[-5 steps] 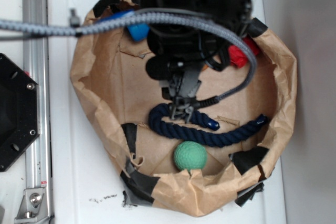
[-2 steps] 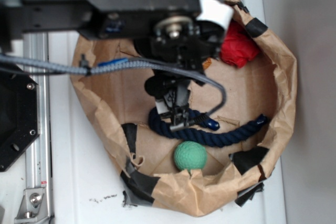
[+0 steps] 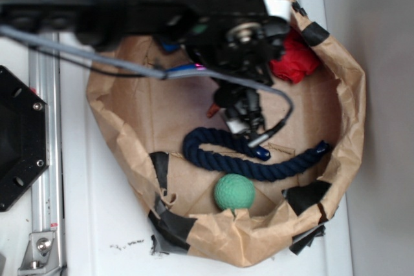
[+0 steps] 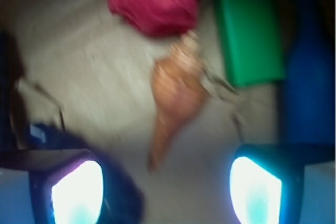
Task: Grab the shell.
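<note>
The shell (image 4: 176, 95) is an orange-tan spiral lying on the brown paper floor, blurred in the wrist view. Its knobbly wide end is by the red cloth and its thin point (image 4: 153, 162) aims toward my jaws. My gripper (image 4: 167, 192) is open, a little short of that point, with nothing between its glowing pads (image 4: 76, 195). From the exterior camera only a small orange bit of the shell (image 3: 211, 109) shows, left of the gripper (image 3: 246, 127); the arm hides the remainder.
Everything sits in a crumpled paper bag basin (image 3: 352, 108). A red cloth lump (image 3: 294, 61) lies at the back right, beside a green block (image 4: 247, 30) and a blue cylinder (image 4: 307, 66). A navy rope (image 3: 259, 167) and a green ball (image 3: 234, 192) lie in front.
The gripper has left the navy rope, moving right and toward the back of the basin. The arm now covers most of the blue cylinder in the exterior view.
</note>
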`<state>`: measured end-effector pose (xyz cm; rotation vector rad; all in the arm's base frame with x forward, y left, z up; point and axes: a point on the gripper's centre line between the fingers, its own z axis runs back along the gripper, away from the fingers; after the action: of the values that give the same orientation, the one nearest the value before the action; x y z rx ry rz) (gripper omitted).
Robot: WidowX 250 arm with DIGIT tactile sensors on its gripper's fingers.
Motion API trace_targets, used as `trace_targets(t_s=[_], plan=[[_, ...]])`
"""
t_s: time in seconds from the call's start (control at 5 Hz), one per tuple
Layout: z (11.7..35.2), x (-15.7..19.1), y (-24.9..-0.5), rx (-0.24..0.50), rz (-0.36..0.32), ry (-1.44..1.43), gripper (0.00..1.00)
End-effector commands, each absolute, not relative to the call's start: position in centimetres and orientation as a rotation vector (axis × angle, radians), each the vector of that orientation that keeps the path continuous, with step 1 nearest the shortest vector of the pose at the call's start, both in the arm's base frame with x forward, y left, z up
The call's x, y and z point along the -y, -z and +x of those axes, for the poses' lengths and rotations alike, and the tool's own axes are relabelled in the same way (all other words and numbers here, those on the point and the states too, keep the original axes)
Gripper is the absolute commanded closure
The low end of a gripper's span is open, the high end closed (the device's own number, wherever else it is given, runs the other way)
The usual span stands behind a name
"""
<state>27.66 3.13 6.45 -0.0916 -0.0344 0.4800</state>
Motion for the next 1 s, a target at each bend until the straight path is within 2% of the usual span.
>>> trace_targets(t_s=[0.0,0.4,0.6,0.8], plan=[[29.9,-4.8,-5.3,0.086,-0.059,-0.574,0.00],[28.7,-6.3,-4.4,0.073,-0.027,-0.585,0.00],[28.6,-6.7,-3.8,0.042,-0.014,-0.564,0.00],[28.7,-7.2,-3.5,0.055,-0.001,-0.582,0.00]])
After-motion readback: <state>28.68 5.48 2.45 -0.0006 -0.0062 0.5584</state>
